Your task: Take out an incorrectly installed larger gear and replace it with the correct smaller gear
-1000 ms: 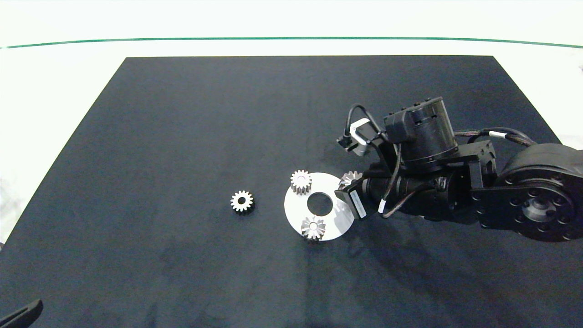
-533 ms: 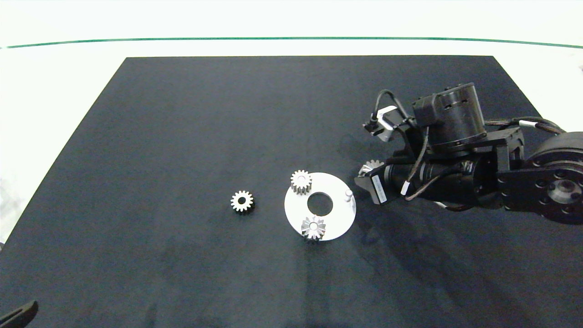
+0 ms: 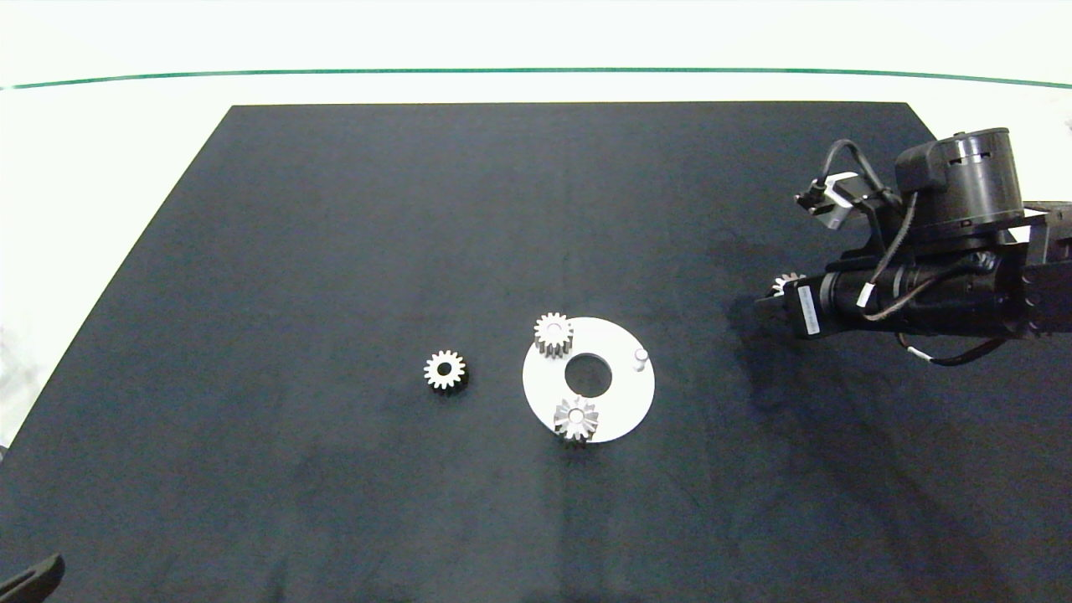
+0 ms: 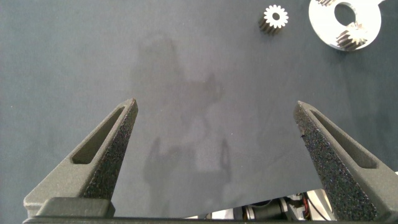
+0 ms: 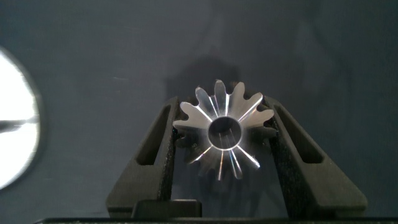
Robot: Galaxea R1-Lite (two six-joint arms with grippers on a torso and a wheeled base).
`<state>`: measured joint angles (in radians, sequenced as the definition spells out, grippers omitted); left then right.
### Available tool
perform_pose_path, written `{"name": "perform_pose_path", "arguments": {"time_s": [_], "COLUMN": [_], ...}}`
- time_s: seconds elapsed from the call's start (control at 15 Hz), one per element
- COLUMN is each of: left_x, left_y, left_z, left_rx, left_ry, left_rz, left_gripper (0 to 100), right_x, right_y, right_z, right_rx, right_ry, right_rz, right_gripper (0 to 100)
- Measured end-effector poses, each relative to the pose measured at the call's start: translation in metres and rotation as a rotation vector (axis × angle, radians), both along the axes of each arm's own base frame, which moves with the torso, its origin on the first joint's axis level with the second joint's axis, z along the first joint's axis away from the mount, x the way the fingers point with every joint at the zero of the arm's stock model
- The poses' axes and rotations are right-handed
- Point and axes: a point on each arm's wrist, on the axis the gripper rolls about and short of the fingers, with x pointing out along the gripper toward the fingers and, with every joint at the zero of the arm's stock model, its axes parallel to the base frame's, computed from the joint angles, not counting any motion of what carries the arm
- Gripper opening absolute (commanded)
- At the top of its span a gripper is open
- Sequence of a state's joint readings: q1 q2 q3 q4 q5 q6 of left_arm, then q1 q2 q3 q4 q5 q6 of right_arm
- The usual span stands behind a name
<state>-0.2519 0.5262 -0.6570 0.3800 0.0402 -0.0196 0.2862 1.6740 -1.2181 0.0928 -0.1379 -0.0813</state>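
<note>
The larger gear (image 3: 785, 283), silver with long pointed teeth, is clamped between the fingers of my right gripper (image 3: 775, 303) above the black mat, well to the right of the round white plate (image 3: 615, 402). The right wrist view shows this larger gear (image 5: 224, 134) face-on, with my right gripper (image 5: 221, 104) shut on its rim. The smaller gear (image 3: 445, 369) lies flat on the mat left of the plate, also seen as the smaller gear (image 4: 274, 17) in the left wrist view. My left gripper (image 4: 217, 112) hangs open over bare mat at the near left corner.
On the plate stand a blunt-toothed gear (image 3: 554, 333), a star-faced gear (image 3: 576, 418) and a bare white peg (image 3: 641, 358) beside the centre hole. The black mat (image 3: 335, 209) lies on a white table with a green line along the far side.
My right gripper has lifted the larger gear off the plate's right peg and carried it right and slightly away, leaving the peg bare. The left arm barely shifted.
</note>
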Motion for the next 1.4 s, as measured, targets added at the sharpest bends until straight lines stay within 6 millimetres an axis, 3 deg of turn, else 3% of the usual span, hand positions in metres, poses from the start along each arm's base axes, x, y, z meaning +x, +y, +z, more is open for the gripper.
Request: {"name": "perform_pose_path", "arguments": {"time_s": [0.27,1.0,1.07,1.4], "left_x": [0.000,-0.001,-0.001,-0.001], "left_y": [0.000,0.000,0.000,0.000], "left_z": [-0.004,-0.005,-0.005,-0.005], "left_rx": [0.004,0.003,0.004,0.003], "left_ry": [0.011,0.007,0.007,0.004], "left_rz": [0.002,0.001,0.000,-0.002], "left_gripper": [100,100,100,100], "right_x": [-0.002,-0.005,-0.005,-0.009], "right_y": [-0.012,-0.014,-0.013,-0.014], "right_z": [-0.010,-0.028,-0.029,-0.031], "right_rx": [0.001,-0.012,-0.011,-0.010], "right_ry": [0.033,0.090,0.088,0.085], "right_rz": [-0.027,-0.026,-0.025,-0.024], "right_gripper": [31,31,100,100]}}
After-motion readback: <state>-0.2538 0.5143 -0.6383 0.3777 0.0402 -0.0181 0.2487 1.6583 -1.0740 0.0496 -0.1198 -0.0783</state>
